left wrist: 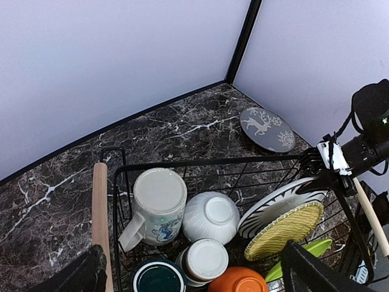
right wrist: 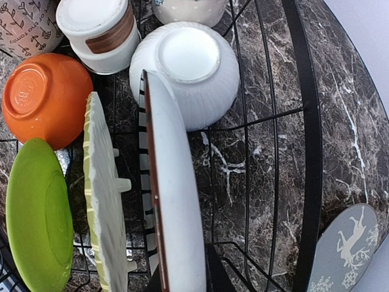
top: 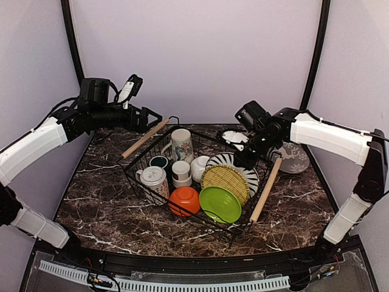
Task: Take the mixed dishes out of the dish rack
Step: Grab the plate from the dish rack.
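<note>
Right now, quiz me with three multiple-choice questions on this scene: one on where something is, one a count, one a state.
1. Where is the grey plate?
A. Standing in the rack
B. Lying on the table, outside the rack
C. Held in the left pincer

2. How many plates stand in the rack?
A. One
B. Three
C. Six

3. How is the left pincer?
A. Open, holding nothing
B. Shut on a mug
C. Shut on a handle

Answers:
1 B: it lies flat on the table to the right of the rack.
2 B: the striped plate, yellow plate and green plate stand on edge side by side.
3 A: its fingers stand wide apart above the rack's far left corner, with nothing between them.
</note>
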Controlling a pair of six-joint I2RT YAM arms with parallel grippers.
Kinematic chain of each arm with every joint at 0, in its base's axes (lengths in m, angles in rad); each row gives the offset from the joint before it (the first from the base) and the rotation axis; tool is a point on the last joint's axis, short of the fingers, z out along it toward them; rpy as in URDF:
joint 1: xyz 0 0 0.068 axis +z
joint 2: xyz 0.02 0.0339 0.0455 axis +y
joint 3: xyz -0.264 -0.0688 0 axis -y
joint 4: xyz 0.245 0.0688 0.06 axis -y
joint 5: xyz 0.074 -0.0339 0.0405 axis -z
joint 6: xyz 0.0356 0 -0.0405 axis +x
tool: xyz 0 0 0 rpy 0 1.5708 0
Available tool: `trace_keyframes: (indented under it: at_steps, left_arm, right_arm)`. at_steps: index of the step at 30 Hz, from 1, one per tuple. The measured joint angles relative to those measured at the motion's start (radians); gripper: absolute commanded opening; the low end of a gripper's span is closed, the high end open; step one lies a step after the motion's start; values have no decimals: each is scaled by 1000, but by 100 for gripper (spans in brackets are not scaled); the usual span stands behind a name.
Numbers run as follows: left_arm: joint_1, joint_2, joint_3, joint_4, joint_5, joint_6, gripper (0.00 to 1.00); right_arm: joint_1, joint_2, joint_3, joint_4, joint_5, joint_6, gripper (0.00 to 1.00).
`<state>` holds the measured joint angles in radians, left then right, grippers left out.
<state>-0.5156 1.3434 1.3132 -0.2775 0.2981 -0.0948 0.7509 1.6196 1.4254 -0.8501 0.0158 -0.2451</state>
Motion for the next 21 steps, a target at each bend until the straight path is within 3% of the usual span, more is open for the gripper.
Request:
trace_keyframes:
  at_steps: [21]
  left_arm:
    - [0, 0, 0, 0, 1, -7, 99]
  right_arm:
    - [229, -64, 39, -44, 388, -3, 0]
